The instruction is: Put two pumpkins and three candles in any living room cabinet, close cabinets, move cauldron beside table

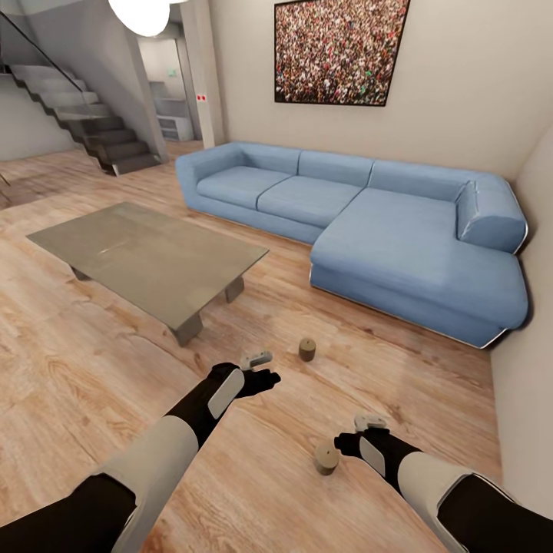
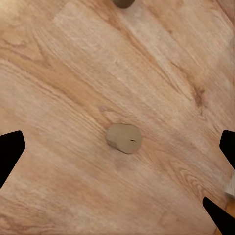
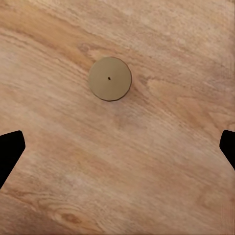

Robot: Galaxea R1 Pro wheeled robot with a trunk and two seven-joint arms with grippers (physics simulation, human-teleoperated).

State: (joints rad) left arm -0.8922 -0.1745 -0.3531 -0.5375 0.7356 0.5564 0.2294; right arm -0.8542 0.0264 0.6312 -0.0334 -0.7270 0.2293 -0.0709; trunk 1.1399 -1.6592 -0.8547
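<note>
Two tan stubby candles stand on the wood floor: one between the coffee table and the sofa, another nearer me. My left gripper hangs open just left of the farther candle. My right gripper is open right beside the nearer candle. In the left wrist view a candle lies on the floor between the spread black fingers, and a second candle peeks in at the edge. The right wrist view looks straight down on a candle top with a small wick. The pumpkins, cabinet and cauldron are out of view.
A large blue corner sofa runs along the back and right walls. The right wall is close to my right arm. Stairs rise at the back left. Open wood floor lies to the left of my arms.
</note>
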